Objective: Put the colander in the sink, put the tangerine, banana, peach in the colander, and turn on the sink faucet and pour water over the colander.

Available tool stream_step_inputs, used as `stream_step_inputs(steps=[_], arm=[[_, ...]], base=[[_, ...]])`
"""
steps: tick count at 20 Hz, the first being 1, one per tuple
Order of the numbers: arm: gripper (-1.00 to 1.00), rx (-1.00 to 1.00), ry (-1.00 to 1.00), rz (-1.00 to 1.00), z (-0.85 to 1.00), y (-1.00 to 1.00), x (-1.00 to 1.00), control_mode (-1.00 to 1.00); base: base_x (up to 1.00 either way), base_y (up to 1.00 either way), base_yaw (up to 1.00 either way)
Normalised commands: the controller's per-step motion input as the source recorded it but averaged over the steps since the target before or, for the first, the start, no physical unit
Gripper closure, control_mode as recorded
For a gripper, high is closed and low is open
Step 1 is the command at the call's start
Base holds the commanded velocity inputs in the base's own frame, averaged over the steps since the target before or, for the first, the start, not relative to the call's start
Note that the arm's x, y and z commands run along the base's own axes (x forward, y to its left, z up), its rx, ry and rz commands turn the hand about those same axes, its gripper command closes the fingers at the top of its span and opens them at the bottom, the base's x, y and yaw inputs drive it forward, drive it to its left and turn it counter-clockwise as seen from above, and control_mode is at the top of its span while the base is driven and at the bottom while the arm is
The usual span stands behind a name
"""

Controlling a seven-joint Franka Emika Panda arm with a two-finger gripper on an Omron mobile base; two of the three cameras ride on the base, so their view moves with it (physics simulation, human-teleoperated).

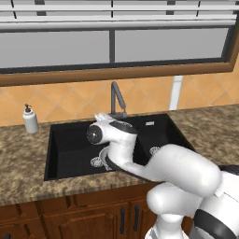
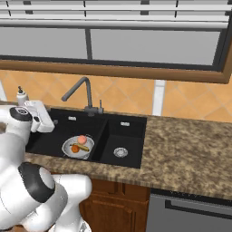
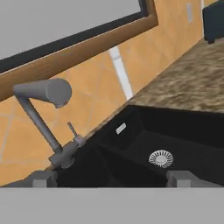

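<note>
Both base views look forward and down at the sink (image 1: 70,144) from behind the arm: one from its left, one from its right (image 2: 54,136). They share the sink, the sink faucet (image 1: 117,99) and the bench (image 2: 190,149). The hand view sits close above the sink, facing the faucet (image 3: 41,113).

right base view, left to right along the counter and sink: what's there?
Soap dispenser → colander in the left basin → faucet base → right-basin drain → bare granite counter.
</note>
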Motion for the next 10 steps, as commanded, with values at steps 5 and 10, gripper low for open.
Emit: stream_step_inputs(steps=[5, 10], arm=[[-1.0, 0.54, 0.09, -0.21, 1.0, -1.0, -0.23, -1.0], [-1.0, 0.6, 0.15, -0.2, 0.59, -1.0, -0.15, -1.0]], base=[[0.0, 0.0, 0.0], [0.0, 0.0, 0.0]])
